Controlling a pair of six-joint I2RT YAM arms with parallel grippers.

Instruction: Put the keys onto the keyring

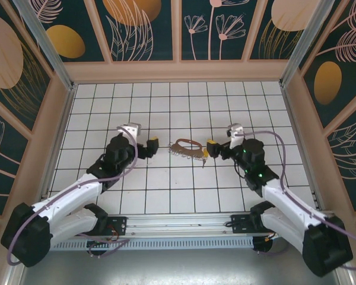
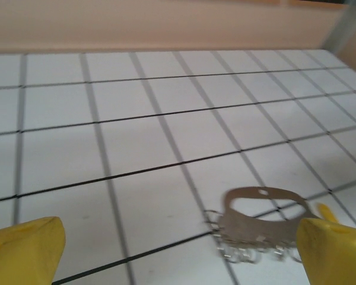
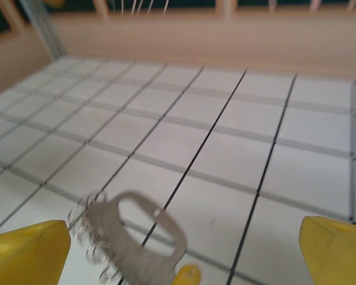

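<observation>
Plainly, the key (image 1: 203, 159) lies on the table (image 1: 166, 190) at the right end of the keyring (image 1: 187, 149), just below the right claw (image 1: 211, 144) in the top view. I cannot tell whether the two touch. That claw is the nearer one; it is released, jaws wide, gripping nothing. The keyring's long axis runs left to right between the claws. The left claw (image 1: 153, 143), also spread and empty, sits just off its left end. I count one key and one keyring, which has a row of small silver rings along its near edge.
</observation>
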